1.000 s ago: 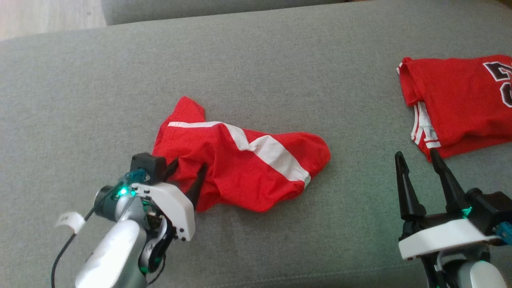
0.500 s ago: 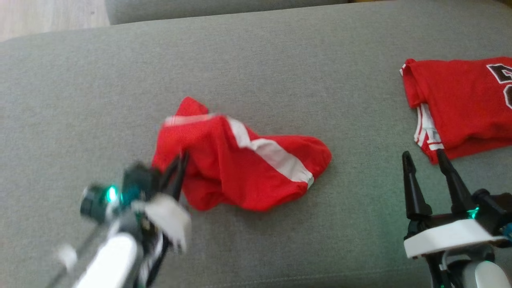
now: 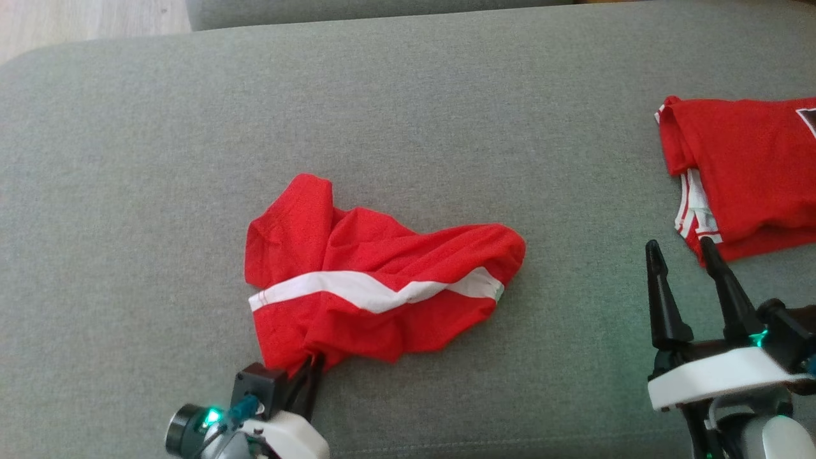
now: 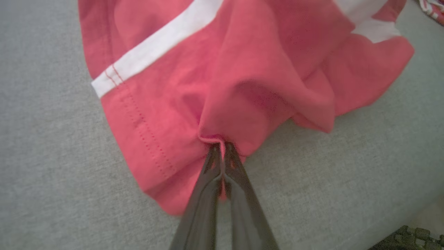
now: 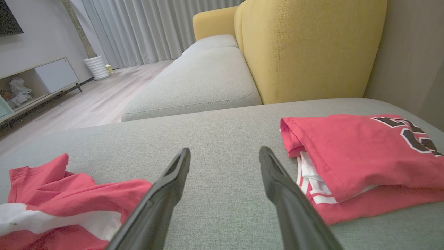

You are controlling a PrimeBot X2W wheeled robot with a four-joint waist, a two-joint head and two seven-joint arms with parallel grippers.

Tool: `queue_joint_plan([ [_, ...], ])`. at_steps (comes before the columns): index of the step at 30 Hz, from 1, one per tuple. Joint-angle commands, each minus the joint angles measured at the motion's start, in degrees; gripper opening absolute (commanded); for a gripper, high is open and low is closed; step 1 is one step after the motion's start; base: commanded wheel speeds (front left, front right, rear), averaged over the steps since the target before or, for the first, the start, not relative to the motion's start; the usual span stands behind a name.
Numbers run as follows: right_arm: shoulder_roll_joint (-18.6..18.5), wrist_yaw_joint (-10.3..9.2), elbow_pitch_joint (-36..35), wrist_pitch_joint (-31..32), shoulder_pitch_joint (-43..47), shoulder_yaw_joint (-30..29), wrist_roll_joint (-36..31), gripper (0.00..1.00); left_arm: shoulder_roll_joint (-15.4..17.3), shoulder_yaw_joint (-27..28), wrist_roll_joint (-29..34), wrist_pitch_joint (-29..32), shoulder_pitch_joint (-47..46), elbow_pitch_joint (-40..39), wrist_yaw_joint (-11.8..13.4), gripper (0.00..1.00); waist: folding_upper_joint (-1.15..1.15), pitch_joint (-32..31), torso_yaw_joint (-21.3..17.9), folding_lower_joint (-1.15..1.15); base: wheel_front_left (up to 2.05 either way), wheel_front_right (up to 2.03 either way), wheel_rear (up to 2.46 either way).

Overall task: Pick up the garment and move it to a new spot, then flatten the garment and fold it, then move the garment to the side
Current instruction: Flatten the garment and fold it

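Here, 2 red garments on the grey sofa cushion — the crumpled garment pinched in the left hand, the folded jersey just beyond the wide right hand; yellow backrest behind.

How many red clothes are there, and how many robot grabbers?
Red clothes: 2, the crumpled garment and the folded shirt.
Grippers: 2, the left gripper pinching the crumpled garment, the right gripper open.
Total: 4

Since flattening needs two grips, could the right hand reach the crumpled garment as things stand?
Probably yes: the right hand is open and only bare cushion lies between it and the crumpled garment.
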Motion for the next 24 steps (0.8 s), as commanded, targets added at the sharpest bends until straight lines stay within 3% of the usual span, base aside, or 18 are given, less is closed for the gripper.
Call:
queue_joint_plan([
  [1, -0.31, 0.39, -2.32, 0.19, -1.76, 1.27, 0.49, 1.00, -0.57, 2.33, -1.07, -1.28, -2.79, -0.08, -0.29, 0.07, 0.00, 0.08, -0.14, 0.00, 0.00, 0.00, 0.00],
  [2, -0.31, 0.39, -2.40, 0.25, -1.78, 1.25, 0.47, 1.00, -1.11, 2.54, -1.65, -1.80, -3.09, 0.63, -0.47, 0.47, 0.00, 0.10, -0.20, 0.00, 0.00, 0.00, 0.00],
  [3, -0.31, 0.39, -2.46, 0.29, -1.78, 1.22, 0.43, 1.00, -1.57, 2.69, -2.15, -2.25, -3.32, 1.30, -0.66, 1.00, 0.00, 0.05, -0.25, 0.00, 0.00, 0.00, 0.00],
  [10, -0.31, 0.39, -3.33, 0.61, -1.57, 1.43, -0.78, 1.00, -4.13, 4.88, -4.72, -8.46, -2.13, 2.03, 0.39, 1.00, 0.00, -1.82, -0.24, 0.00, 0.00, 0.00, 0.00],
  [16, -0.31, 0.39, -3.63, 1.02, -0.82, 1.24, -1.24, 1.00, -5.20, 6.94, -5.19, -12.81, -1.00, -3.76, 0.87, 1.00, 0.00, -3.32, 0.62, 0.00, 0.00, 0.00, 0.00],
  [24, -0.31, 0.39, -4.00, 1.33, -0.39, 1.83, -2.18, 1.00, -5.24, 11.03, -2.23, -13.87, -1.66, -11.17, 2.90, 1.00, 0.00, -5.02, 1.23, 0.00, 0.00, 0.00, 0.00],
])
